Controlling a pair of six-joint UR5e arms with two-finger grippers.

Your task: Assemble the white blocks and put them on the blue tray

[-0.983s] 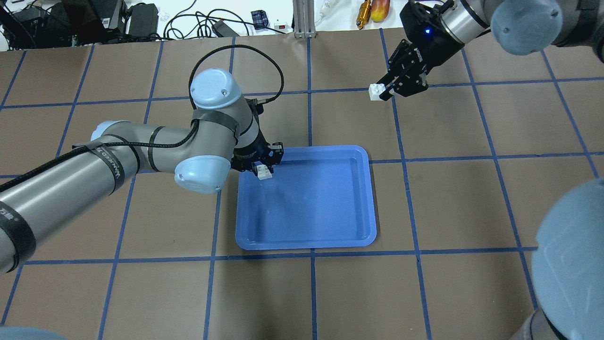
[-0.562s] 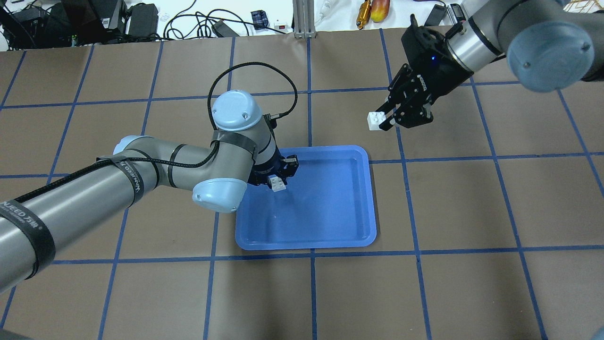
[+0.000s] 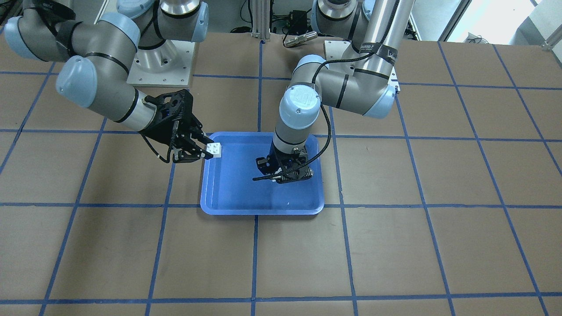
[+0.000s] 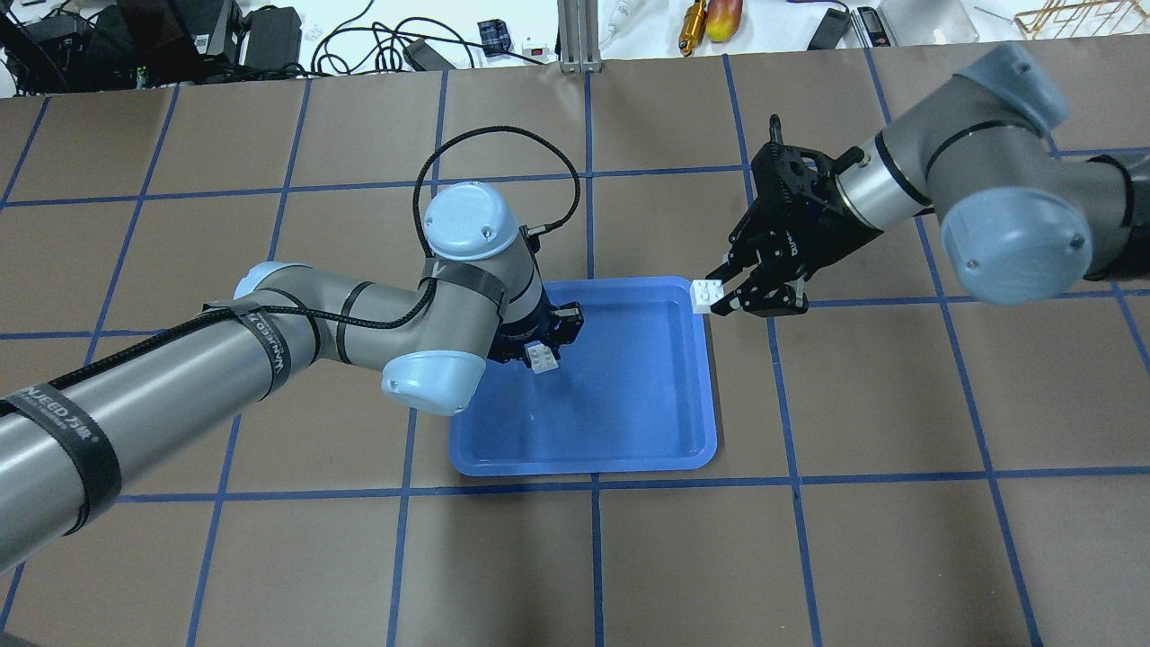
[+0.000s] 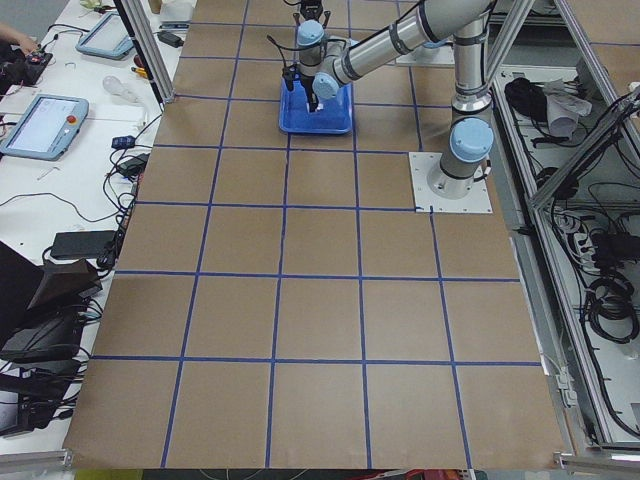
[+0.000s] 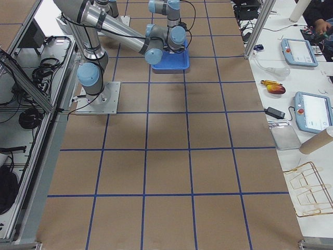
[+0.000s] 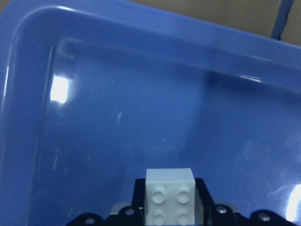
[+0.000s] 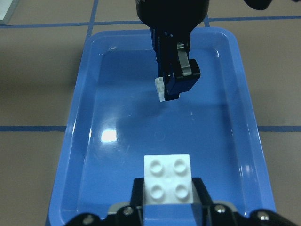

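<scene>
The blue tray [image 4: 620,404] lies near the middle of the brown surface [image 4: 809,557], and I come at it from both sides. My left pincer [image 4: 537,350] hangs over the tray's floor, inside the rim on my left side. My right pincer [image 4: 724,296] is raised by the rim on my right side. A wide stretch of blue floor lies between them, and the raised rim runs all round it. Beyond the tray, the brown surface with its blue tape lines [image 4: 593,557] spreads out on every side.

Both pincers are clenched, each on one brick. The left white block [image 7: 170,195] sits between my left fingers with its four studs facing the left wrist camera. It appears to hang clear of the tray floor. The right white block [image 4: 706,295] is pinched at my right fingertips, studs up, about over the tray's right rim. The two blocks are well apart and not joined.

From across the surface my left wrist and its black cable [image 3: 290,173] hide the left block. The right wrist camera shows that block side-on, with one left finger [image 8: 181,77] against it. Both end views are too small to show either grip.
</scene>
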